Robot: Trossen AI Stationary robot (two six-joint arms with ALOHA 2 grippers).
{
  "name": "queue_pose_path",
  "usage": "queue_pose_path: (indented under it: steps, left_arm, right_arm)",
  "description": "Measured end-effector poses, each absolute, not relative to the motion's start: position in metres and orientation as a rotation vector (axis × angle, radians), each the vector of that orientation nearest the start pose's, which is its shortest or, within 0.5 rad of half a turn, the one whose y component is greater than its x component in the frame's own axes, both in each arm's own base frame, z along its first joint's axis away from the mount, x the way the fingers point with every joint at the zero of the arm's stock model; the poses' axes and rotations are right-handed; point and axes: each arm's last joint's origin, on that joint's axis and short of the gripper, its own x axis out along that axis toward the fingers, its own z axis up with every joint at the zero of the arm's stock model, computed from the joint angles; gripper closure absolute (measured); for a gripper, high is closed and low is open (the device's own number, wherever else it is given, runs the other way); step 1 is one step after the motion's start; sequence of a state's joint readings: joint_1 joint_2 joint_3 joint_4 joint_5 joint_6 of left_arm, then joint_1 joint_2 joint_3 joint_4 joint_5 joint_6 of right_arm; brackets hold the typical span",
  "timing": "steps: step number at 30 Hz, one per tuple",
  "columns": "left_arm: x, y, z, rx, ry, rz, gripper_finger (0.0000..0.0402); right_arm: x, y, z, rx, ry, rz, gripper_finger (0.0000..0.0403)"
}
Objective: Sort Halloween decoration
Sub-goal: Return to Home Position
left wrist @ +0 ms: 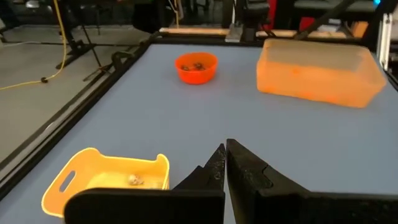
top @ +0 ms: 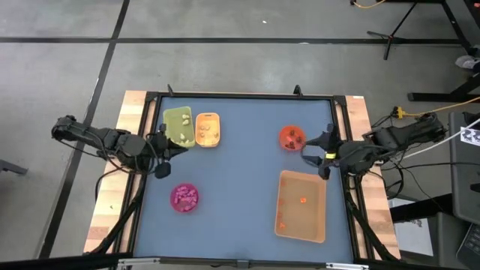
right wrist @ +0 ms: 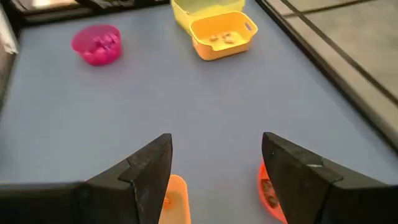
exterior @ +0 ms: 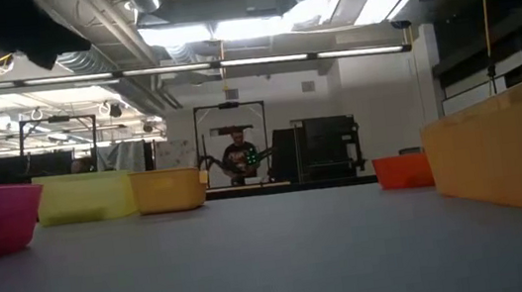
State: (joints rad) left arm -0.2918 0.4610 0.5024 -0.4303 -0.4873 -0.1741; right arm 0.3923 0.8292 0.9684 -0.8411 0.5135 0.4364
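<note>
The Halloween decoration lies sorted as tiny trinkets: pink ones in the pink bowl [top: 184,197], cream ones in the orange tray [top: 208,129] and the green tray [top: 178,125], dark ones in the red bowl [top: 292,138], and a few orange ones [top: 303,200] in the tan tray [top: 302,217]. My left gripper [top: 171,152] [left wrist: 224,150] hangs shut at the table's left edge, beside the green tray. My right gripper [top: 313,156] [right wrist: 214,146] hangs open at the right edge, between the red bowl and the tan tray, with nothing between its fingers.
The blue mat [top: 240,172] has bare room across its middle and near edge. A black frame and wooden boards [top: 127,120] border the table. Far behind the table, in the low view, a person [exterior: 238,157] sits in the room.
</note>
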Motion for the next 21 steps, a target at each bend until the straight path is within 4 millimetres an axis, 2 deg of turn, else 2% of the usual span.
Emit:
queue_pose_path:
  steps: [6, 11, 17, 21]
  left_arm:
    - [0.107, -0.013, 0.238, -0.054, 0.285, 0.251, 0.0401]
    - [0.102, -0.009, 0.226, -0.077, 0.266, 0.238, 0.0401]
    - [0.099, -0.005, 0.215, -0.096, 0.245, 0.246, 0.0401]
    - [0.099, -0.003, 0.212, -0.104, 0.233, 0.256, 0.0402]
  right_arm:
    - [0.116, 0.033, 0.281, 0.177, 0.456, -0.206, 0.0155]
    - [0.1, 0.027, 0.25, 0.23, 0.323, -0.152, 0.0155]
    - [0.088, 0.022, 0.225, 0.221, 0.177, -0.122, 0.0155]
    - [0.083, 0.02, 0.209, 0.213, 0.16, -0.119, 0.0155]
